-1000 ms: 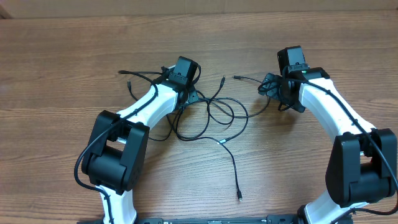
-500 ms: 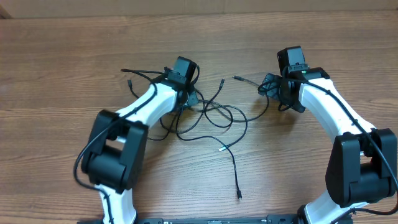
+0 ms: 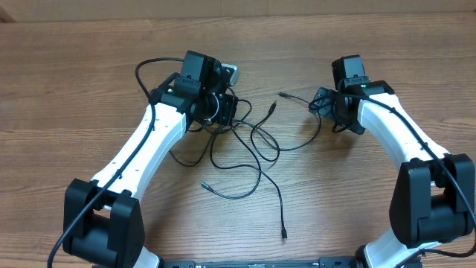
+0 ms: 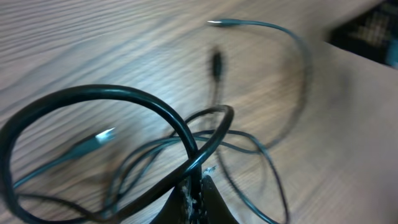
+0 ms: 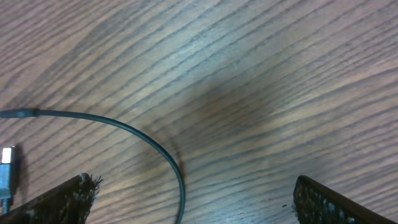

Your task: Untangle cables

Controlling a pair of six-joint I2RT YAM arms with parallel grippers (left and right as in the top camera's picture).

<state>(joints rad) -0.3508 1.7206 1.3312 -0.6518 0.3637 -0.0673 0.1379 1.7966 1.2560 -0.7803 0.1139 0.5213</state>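
Observation:
Several thin black cables (image 3: 253, 141) lie tangled on the wooden table between the arms. My left gripper (image 3: 222, 110) is at the tangle's upper left, shut on a black cable (image 4: 155, 109) that loops up from its jaws (image 4: 198, 186). A silvery tip (image 3: 203, 184) lies below the tangle and also shows in the left wrist view (image 4: 104, 133). My right gripper (image 3: 327, 104) is open over the table. One thin cable (image 5: 155, 146) runs between its fingers (image 5: 193, 199), untouched, and ends at a plug (image 3: 282, 94).
A long cable strand trails toward the front, ending in a small plug (image 3: 285, 234). A silvery plug (image 5: 6, 165) lies at the left edge of the right wrist view. Bare wood table (image 3: 74, 74) surrounds the tangle.
My left arm has risen with a cable in its jaws, dragging the tangle. The silvery tip slid left. The right arm has not moved.

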